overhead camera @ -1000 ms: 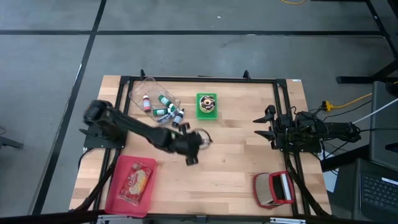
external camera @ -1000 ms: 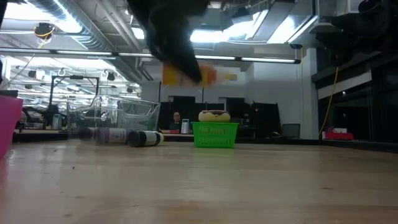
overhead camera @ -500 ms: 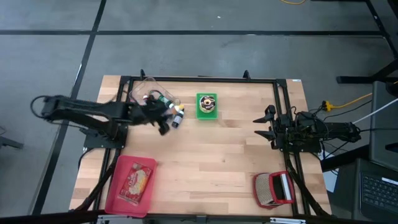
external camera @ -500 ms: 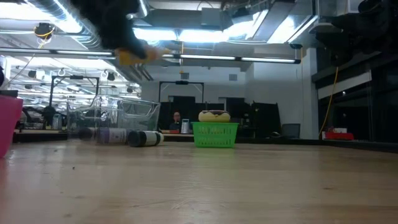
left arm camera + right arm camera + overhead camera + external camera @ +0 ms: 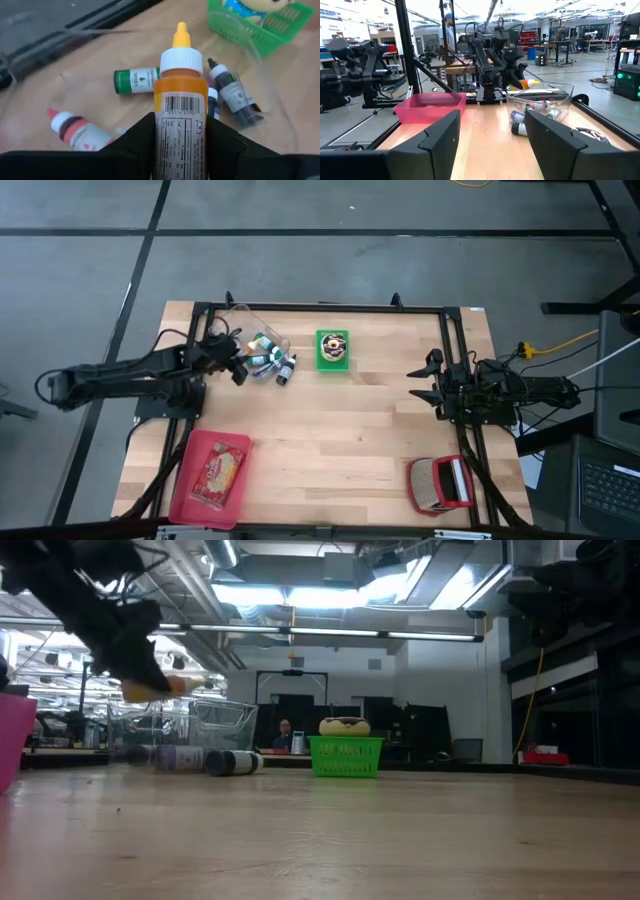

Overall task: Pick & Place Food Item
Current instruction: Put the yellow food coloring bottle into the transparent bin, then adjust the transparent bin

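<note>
holding the orange bottle (image 5: 180,107) clamped between its fingers, the left gripper (image 5: 232,361) hangs over the clear bin (image 5: 232,320) at upper left — it should lower before releasing; the right gripper (image 5: 425,385) waits, fingers apart, centre right.

— How many small bottles?
— Six that I can count: one orange bottle (image 5: 180,100), two green bottles (image 5: 134,81), one red bottle (image 5: 75,131) and two dark bottles (image 5: 232,95).
— Containers?
— Three: one clear tub (image 5: 232,320) far left, one green basket (image 5: 334,361) at the far middle, one pink tray (image 5: 190,480) near left.
— Anything inside them?
— One doughnut-like piece (image 5: 334,343) in the basket, one packet (image 5: 222,470) in the tray.
— Near right?
— One red and silver object (image 5: 440,483).
</note>
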